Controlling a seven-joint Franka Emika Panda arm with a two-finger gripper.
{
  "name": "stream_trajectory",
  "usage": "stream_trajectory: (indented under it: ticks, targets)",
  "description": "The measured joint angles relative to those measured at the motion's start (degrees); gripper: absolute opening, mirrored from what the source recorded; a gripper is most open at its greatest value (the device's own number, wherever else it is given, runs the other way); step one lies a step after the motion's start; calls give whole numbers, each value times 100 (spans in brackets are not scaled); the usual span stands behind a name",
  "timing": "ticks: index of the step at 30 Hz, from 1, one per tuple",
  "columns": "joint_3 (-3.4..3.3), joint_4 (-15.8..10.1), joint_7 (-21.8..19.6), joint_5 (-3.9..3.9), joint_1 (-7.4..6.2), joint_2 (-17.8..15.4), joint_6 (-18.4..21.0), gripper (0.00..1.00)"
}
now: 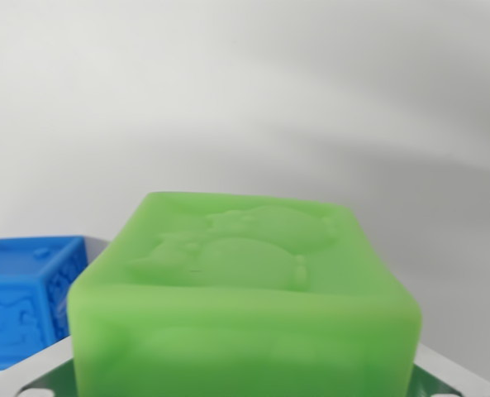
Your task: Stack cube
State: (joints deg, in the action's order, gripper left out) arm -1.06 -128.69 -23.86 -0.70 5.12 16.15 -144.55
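Green cube is filling the near centre of the wrist view, sitting right under the camera where the gripper would be. Jaws themselves are not showing clearly: only pale grey slivers are peeking out at the bottom left and bottom right corners beside the cube, so I cannot tell whether they are clamping it or standing open. Judging by how close and centred it is, it is probably being carried, but that is a guess.

Top face is showing an embossed relief, roughly level, near edge slightly rounded, material looking soft and rubbery.

Moving outward: blue cube is sitting at the far left, right beside the green one in the view, partly cut off by the frame edge. White surface is running behind both, with a soft shadow band crossing on the right.

Risks from here:
- green cube is blocking most of the view, so alignment over blue is getting hard to judge
- soft body may be flexing in the grip, then landing tilted
- off-centre release on a rounded top could be tipping it off
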Motion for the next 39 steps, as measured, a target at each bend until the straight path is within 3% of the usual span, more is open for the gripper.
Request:
stream_trajectory:
  ticks: [39]
  targets:
    - [28,-987,-750,29,-534,-1058,37,0]
